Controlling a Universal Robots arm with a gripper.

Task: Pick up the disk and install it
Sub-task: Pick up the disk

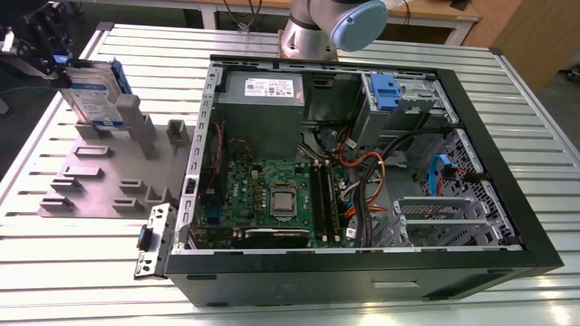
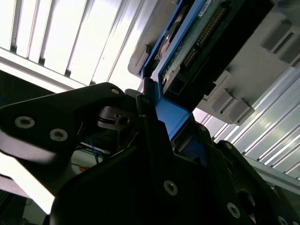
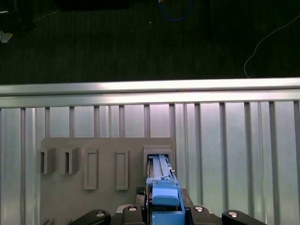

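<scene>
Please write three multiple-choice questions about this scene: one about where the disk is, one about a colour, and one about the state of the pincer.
1. Where is the disk?
A) lying in a drive bay
B) upright at the grey fixture plate, to the exterior view's left of the computer case
C) flat on the motherboard

2. What colour is the disk's carrier frame?
A) red
B) yellow
C) blue

3. What is the pincer doing?
A) shut on the disk
B) open over the table
C) gripping an orange cable

Answers:
1 B: the exterior view shows it standing at the plate, outside the case.
2 C: the frame is blue in both wrist views.
3 A: in the second wrist view the fingers press on the frame.
</scene>
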